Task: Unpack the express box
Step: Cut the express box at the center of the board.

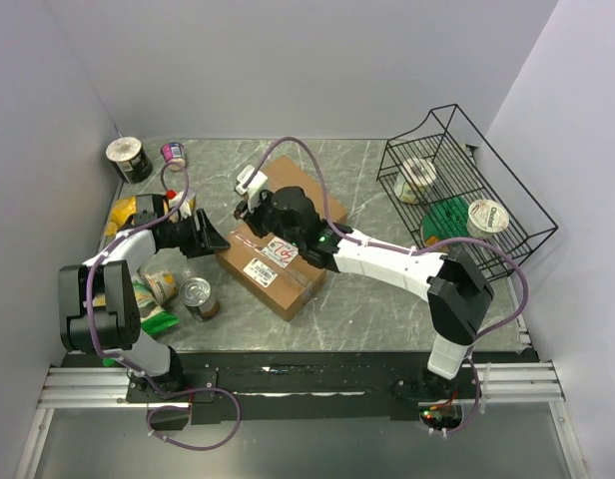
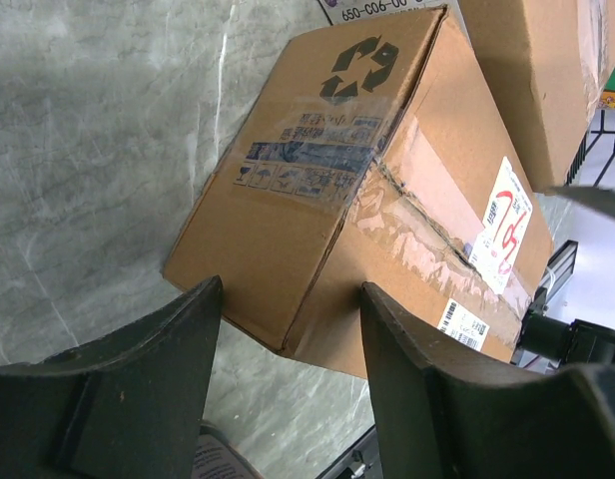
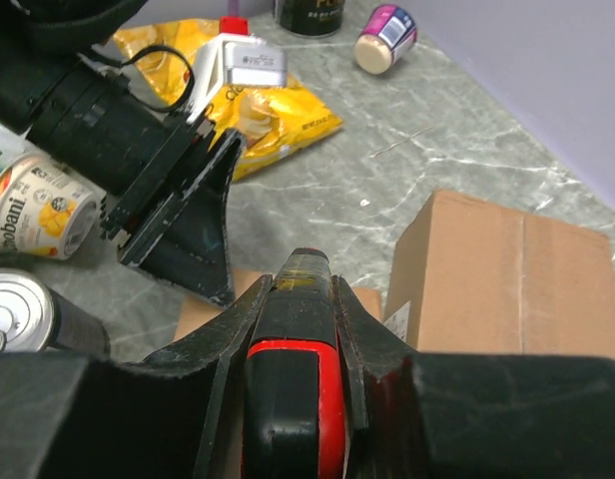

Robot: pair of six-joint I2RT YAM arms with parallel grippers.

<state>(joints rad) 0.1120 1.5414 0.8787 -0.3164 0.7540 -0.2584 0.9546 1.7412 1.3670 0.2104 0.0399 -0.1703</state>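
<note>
One cardboard express box (image 1: 271, 267) lies flat near the middle of the tabletop (image 1: 377, 299), turned at an angle, its flaps sealed. A wrinkled strip of clear tape (image 2: 427, 235) runs along the top seam, beside a white label with red scrawl (image 2: 504, 225).

The board looks stiff at the edges and corners and likely to bow in the middle of a face. The tape is glossy, so pads would probably slip there. Its weight cannot be read. The marbled stone beneath looks smooth, so I expect the box to skate under a push unless braced. The best hold seems to be across a bare cardboard corner or short side, clear of the seam.

The left claw (image 1: 218, 241) is placed that way, jaws apart on either side of the box's near corner. Whether the pads touch the board I cannot tell.

The right claw (image 3: 300, 274) hangs over the box's far end, clamped on a black-and-red cutter (image 3: 293, 379). A shallow cut would spare whatever is inside.

A second carton (image 3: 507, 269) sits just behind. Left of the box are a tin can (image 1: 200, 297), a yogurt pot (image 3: 33, 205) and a yellow snack bag (image 3: 278, 115). A wire basket (image 1: 517, 244) stands well apart on the right.
</note>
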